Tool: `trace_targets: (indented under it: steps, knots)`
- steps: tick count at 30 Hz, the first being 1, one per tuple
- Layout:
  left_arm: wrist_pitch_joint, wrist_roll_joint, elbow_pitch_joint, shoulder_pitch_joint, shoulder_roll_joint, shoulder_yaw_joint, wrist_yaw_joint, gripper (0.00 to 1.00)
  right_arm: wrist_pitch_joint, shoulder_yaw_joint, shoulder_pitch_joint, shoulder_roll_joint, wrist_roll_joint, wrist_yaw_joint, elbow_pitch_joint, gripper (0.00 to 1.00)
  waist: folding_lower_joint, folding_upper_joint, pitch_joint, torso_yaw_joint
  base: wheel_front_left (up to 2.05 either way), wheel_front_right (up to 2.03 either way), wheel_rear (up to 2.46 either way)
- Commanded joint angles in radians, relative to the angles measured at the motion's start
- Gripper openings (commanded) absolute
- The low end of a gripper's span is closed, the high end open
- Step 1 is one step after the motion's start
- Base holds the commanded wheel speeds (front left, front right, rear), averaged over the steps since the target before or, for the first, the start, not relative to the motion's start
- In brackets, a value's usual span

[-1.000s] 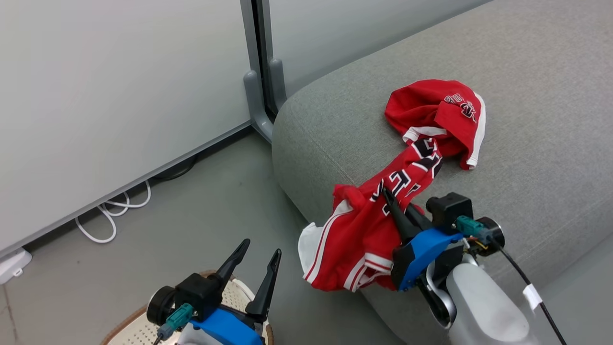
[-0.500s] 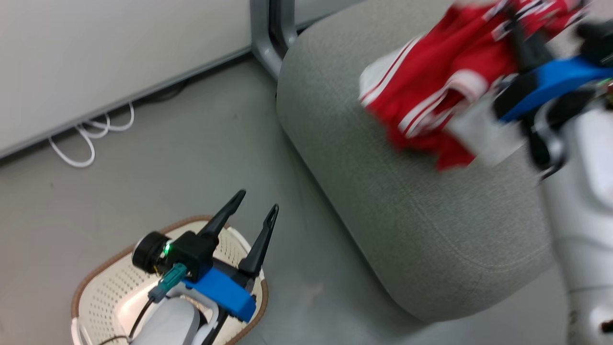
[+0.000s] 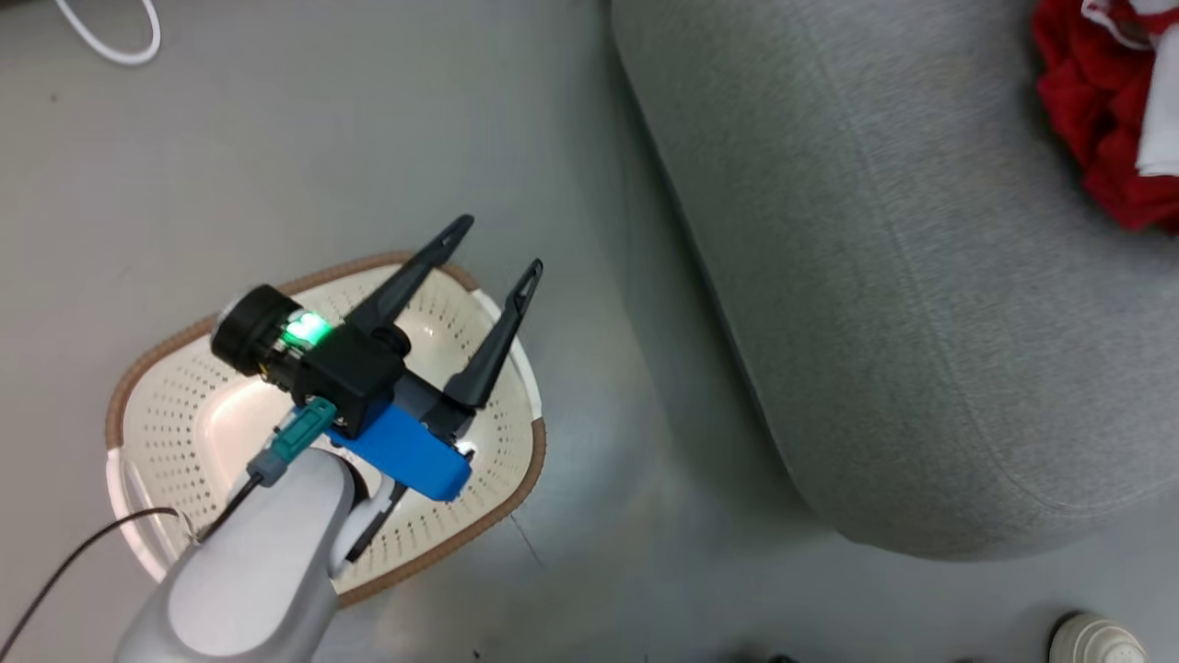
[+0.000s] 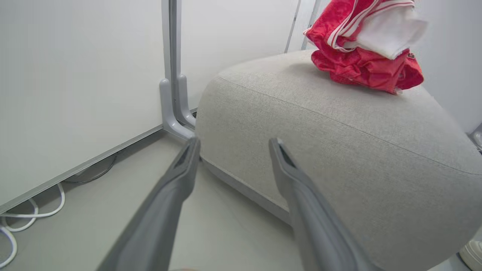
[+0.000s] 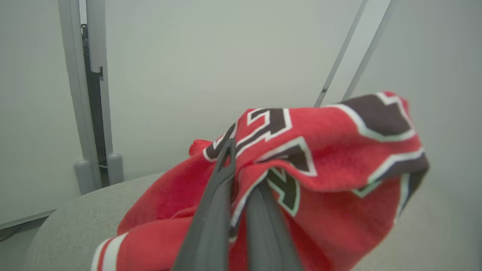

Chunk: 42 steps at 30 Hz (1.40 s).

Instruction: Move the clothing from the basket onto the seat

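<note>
Smooth grey floor (image 3: 276, 138) runs from a pale wall panel (image 4: 75, 75) and grey post (image 4: 171, 75) to the seat (image 3: 875, 276). A bare strip of floor separates the seat's rounded corner from the basket (image 3: 157, 354). The left gripper (image 3: 500, 244) hangs over the basket with its fingers spread wide, while the right gripper (image 5: 243, 177) is clamped on the red clothing (image 5: 339, 158), which is bunched on the seat top.

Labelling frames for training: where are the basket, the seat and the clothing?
basket (image 3: 166, 414), head view, perforated inner wall.
seat (image 4: 339, 124), left wrist view, grey top surface.
clothing (image 5: 165, 199), right wrist view, plain red fabric at left.
</note>
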<state>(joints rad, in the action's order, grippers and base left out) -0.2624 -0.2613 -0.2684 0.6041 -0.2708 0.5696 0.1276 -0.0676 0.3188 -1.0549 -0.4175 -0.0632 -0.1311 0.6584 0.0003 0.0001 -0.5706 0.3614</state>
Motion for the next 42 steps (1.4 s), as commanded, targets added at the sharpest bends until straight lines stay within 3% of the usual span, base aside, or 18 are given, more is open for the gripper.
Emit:
trace_targets:
  steps: [1, 7, 12, 13, 14, 15, 21, 29, 35, 42]
  knots:
    - [0.0, 0.007, 0.01, 0.025, -0.015, -0.002, 0.004, 1.0, -0.019, 0.024, 0.032, 0.014, 0.016, 0.001, 0.025, 0.0, -0.0003, -0.0001, -0.07, -0.038, 0.0, 0.0, 0.0]
    - [0.005, 0.017, 0.03, 0.044, -0.034, 0.001, -0.001, 1.0, -0.114, 0.105, 0.076, 0.074, 0.055, 0.001, 0.166, 0.0, -0.0003, -0.0001, -0.096, -0.041, 0.0, 0.0, 0.0]
    - [0.004, 0.012, 0.019, 0.036, -0.027, 0.006, -0.009, 1.0, -0.155, 0.129, 0.078, 0.086, 0.093, 0.0, 0.24, 0.0, -0.0003, -0.0001, -0.075, -0.046, 0.0, 0.0, 0.0]
    - [0.003, 0.009, 0.015, 0.029, -0.025, 0.005, -0.012, 1.0, -0.16, 0.129, 0.079, 0.088, 0.097, 0.0, 0.249, 0.13, -0.0003, -0.0001, -0.067, -0.047, 0.0, 0.0, 0.0]
    - [0.002, 0.01, 0.01, 0.022, -0.022, 0.004, -0.016, 1.0, -0.162, 0.128, 0.079, 0.091, 0.104, 0.001, 0.26, 0.65, -0.0003, -0.0001, -0.058, -0.049, 0.0, 0.0, 0.0]
    - [0.001, 0.009, 0.004, 0.013, -0.019, 0.006, -0.019, 1.0, -0.164, 0.12, 0.081, 0.093, 0.112, 0.0, 0.27, 1.0, -0.0003, -0.0001, -0.048, -0.052, 0.0, 0.0, 0.0]
    - [-0.003, -0.022, -0.032, -0.036, 0.022, -0.005, -0.024, 1.0, -0.18, 0.08, 0.115, 0.09, 0.126, 0.001, 0.294, 1.0, -0.0003, -0.0001, 0.043, -0.081, 0.0, 0.0, 0.0]
    - [-0.003, -0.055, -0.053, -0.164, 0.094, -0.08, -0.018, 1.0, -0.19, -0.027, 0.27, 0.091, 0.13, 0.001, 0.236, 1.0, -0.0003, -0.0001, 0.234, -0.146, 0.0, 0.0, 0.0]
    - [-0.003, -0.059, -0.07, -0.278, 0.134, -0.158, -0.014, 1.0, -0.174, -0.105, 0.43, 0.115, 0.108, 0.001, 0.105, 1.0, -0.0003, -0.0001, 0.381, -0.202, 0.0, 0.0, 0.0]
    - [-0.003, -0.063, -0.078, -0.397, 0.163, -0.248, -0.009, 1.0, -0.092, -0.156, 0.651, 0.158, 0.057, 0.0, -0.149, 1.0, -0.0003, -0.0001, 0.504, -0.272, 0.0, 0.0, 0.0]
